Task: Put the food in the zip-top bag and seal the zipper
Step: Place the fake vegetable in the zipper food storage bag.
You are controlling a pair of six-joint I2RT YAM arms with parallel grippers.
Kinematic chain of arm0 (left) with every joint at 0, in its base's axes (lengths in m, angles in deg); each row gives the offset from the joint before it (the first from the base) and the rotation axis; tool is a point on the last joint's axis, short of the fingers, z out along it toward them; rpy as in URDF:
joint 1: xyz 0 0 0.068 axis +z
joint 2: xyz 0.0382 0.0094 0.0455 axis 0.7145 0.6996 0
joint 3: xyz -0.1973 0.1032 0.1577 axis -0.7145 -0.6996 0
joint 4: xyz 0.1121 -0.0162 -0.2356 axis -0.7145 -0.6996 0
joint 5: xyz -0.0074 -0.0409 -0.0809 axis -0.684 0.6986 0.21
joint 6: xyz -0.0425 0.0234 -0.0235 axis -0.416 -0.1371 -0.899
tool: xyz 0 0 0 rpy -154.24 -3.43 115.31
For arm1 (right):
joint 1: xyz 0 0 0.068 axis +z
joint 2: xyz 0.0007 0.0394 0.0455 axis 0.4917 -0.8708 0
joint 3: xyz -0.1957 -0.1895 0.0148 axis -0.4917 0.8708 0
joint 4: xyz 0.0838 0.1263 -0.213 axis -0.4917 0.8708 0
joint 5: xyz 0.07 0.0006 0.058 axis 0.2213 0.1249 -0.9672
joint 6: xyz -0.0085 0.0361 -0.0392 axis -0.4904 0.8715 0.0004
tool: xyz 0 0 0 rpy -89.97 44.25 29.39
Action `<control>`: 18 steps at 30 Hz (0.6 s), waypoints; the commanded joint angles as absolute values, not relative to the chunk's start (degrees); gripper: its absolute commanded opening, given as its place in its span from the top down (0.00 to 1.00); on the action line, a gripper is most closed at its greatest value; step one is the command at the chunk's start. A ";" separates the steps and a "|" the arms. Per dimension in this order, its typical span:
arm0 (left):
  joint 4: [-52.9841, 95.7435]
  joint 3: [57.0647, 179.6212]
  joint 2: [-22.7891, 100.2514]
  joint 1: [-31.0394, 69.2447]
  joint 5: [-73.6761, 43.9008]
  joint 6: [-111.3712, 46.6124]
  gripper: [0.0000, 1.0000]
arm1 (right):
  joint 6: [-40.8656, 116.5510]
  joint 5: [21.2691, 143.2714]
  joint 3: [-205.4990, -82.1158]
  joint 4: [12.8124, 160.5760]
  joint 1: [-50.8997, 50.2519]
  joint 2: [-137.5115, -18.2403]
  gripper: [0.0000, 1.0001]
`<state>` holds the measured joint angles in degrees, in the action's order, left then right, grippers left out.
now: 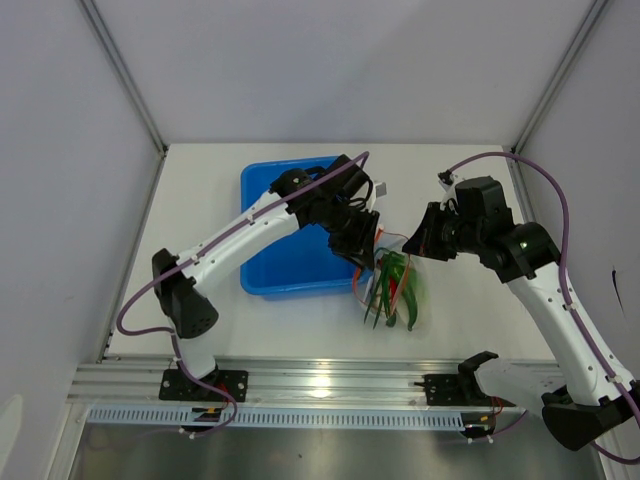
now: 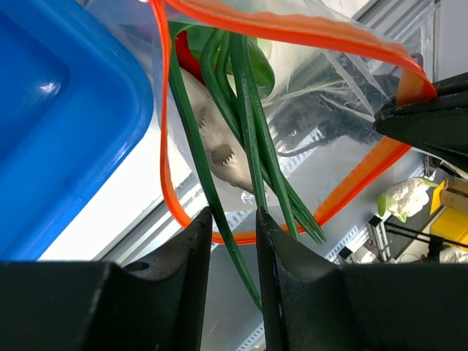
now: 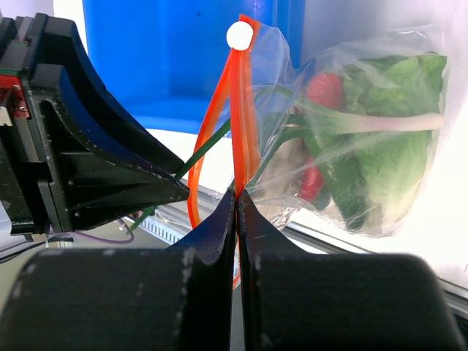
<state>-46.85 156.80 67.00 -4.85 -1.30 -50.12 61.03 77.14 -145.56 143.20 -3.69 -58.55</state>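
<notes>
The clear zip-top bag point(image 1: 397, 287) hangs between my grippers, its lower end on the table. Inside it are a green cabbage head point(image 3: 395, 95), a red chili point(image 3: 325, 88), a whitish stalk point(image 3: 380, 123) and dark green onion leaves. My right gripper point(image 3: 237, 196) is shut on the orange-red zipper point(image 3: 245, 110) at one side of the mouth. My left gripper point(image 2: 234, 219) is at the open mouth, its fingers a little apart. One long green onion leaf runs loosely through the gap and sticks out of the bag. In the top view the left gripper point(image 1: 362, 245) and right gripper point(image 1: 418, 245) face each other.
The blue plastic bin point(image 1: 270, 200) stands just left of the bag, under the left arm, and also shows in the left wrist view point(image 2: 58, 110). A metal rail point(image 1: 320, 385) runs along the near table edge. White walls stand on both sides.
</notes>
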 commanded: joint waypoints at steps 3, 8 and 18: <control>-47.61 159.38 69.05 -5.37 1.02 -48.31 0.65 | 61.61 75.76 -146.66 139.62 -3.79 -57.97 1.00; -47.70 160.34 71.08 -5.46 3.21 -48.05 0.63 | 61.88 75.94 -146.84 139.71 -3.79 -57.88 1.00; -46.73 162.28 72.84 -5.90 6.82 -47.78 0.49 | 62.58 76.11 -146.66 139.10 -3.26 -58.23 1.00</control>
<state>-47.77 159.67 72.84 -5.16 4.49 -48.72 61.53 77.14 -145.56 143.16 -3.67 -58.55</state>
